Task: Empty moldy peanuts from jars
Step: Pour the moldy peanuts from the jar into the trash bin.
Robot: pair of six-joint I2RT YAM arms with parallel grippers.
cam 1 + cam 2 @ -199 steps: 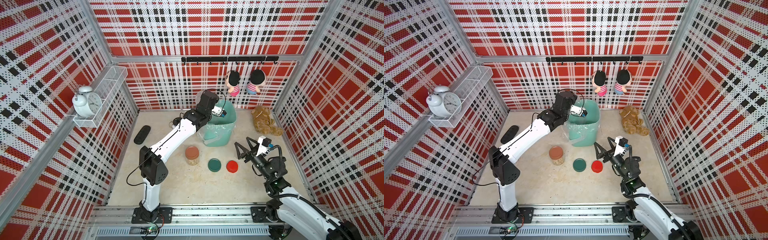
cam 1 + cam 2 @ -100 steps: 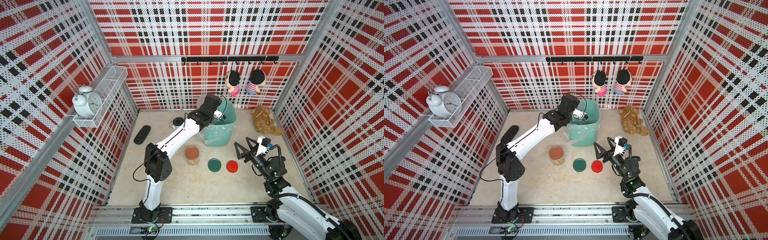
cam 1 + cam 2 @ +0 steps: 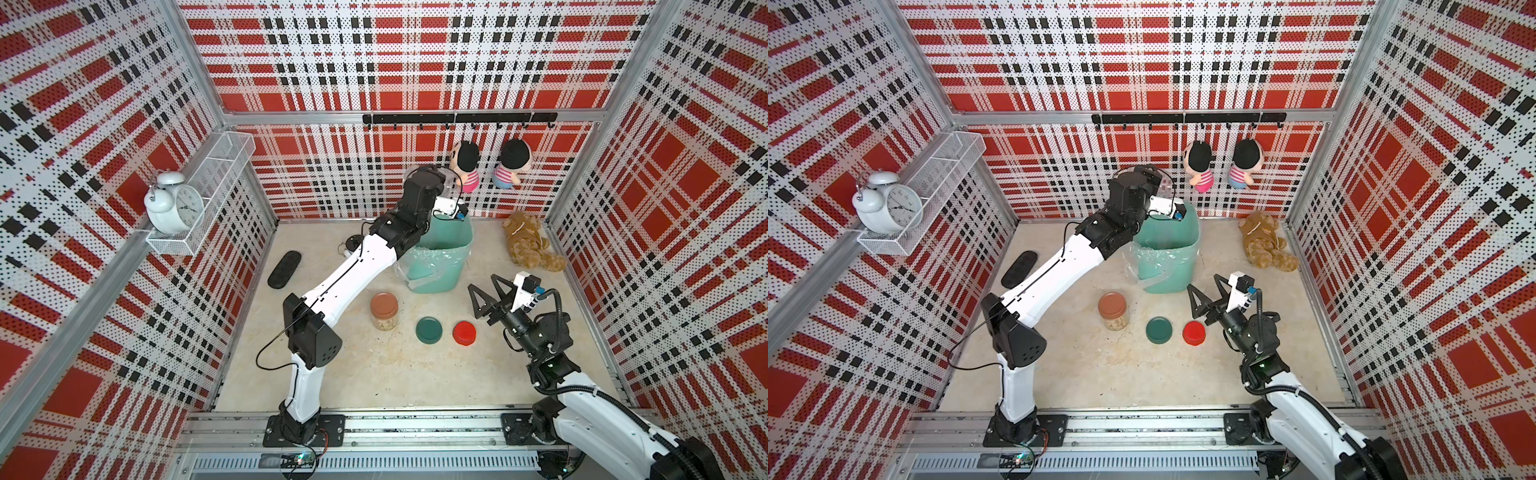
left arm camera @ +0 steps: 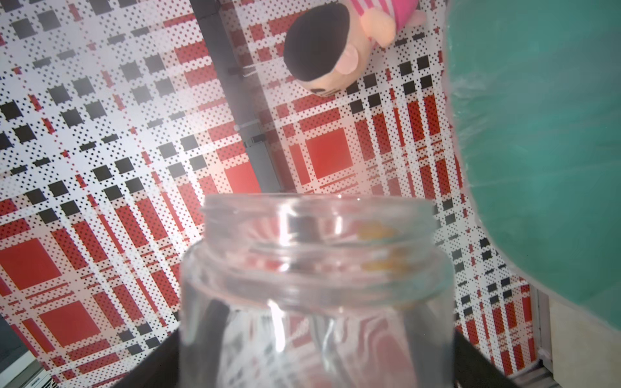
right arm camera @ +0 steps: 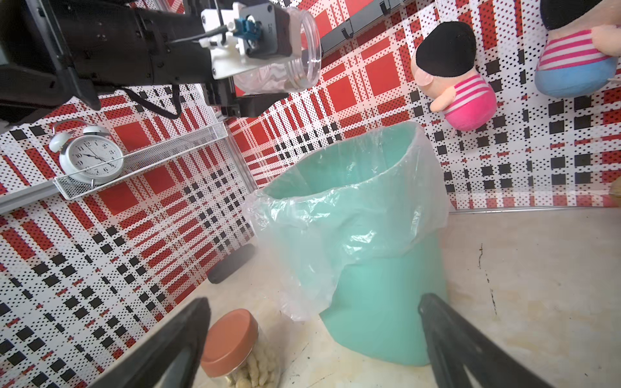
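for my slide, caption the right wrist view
Left gripper holds an open jar high near the lined bin; lidded jar beside it

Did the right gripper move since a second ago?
No. The right gripper sits in the same spot just right of the red lid, jaws open.

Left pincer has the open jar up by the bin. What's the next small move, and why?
Probably tip the clear jar mouth-down over the teal bin. The left pincer holds it roughly on its side, and a couple of peanut pieces sit just inside the neck, so it does not look fully emptied.
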